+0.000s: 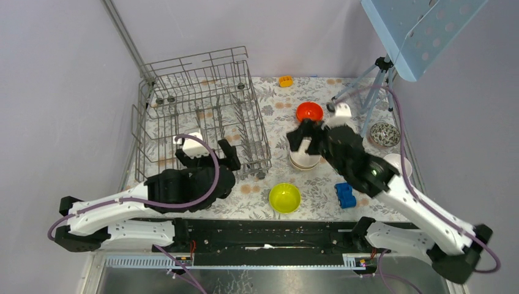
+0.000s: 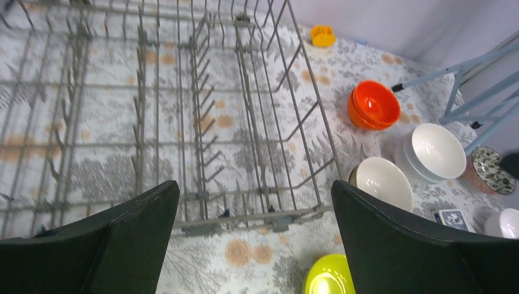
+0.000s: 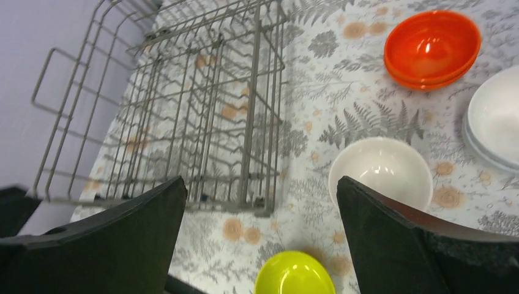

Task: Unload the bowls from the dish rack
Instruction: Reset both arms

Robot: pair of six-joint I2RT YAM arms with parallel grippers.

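The dish rack [image 1: 202, 116] stands on the far left of the desk [image 1: 318, 191], and the desk's flowered cloth shows through its wire floor. The left pincer [image 1: 207, 153] hangs over the rack's near right corner, fingers spread wide and gripping nothing.

Every bowl in sight sits on the cloth to the right of the rack. An orange bowl [image 1: 309, 112] lies farthest back; from the right wrist view it looks like two nested together. Nearer, just beside the rack's right side, is a pale bowl [image 1: 304, 162], which from above seems to top a short stack. The right pincer [image 1: 307, 142] hovers directly over it, fingers spread wide and empty, blurred in the overhead view.

A white stack [image 2: 437, 150] of bowls sits just right of the pale bowl, hidden under the right arm when seen from above. Further right, a patterned bowl [image 1: 385, 133] rests beside a leg of a tripod [image 1: 367, 92]. A yellow-green bowl [image 1: 284, 197] sits alone by the desk's near edge, between the two arms. A blue toy car [image 1: 346, 195] lies to its right, and a white bowl [image 2: 505, 222] shows just right of the car. A small orange thing [image 1: 285, 81] sits at the far edge of the cloth.
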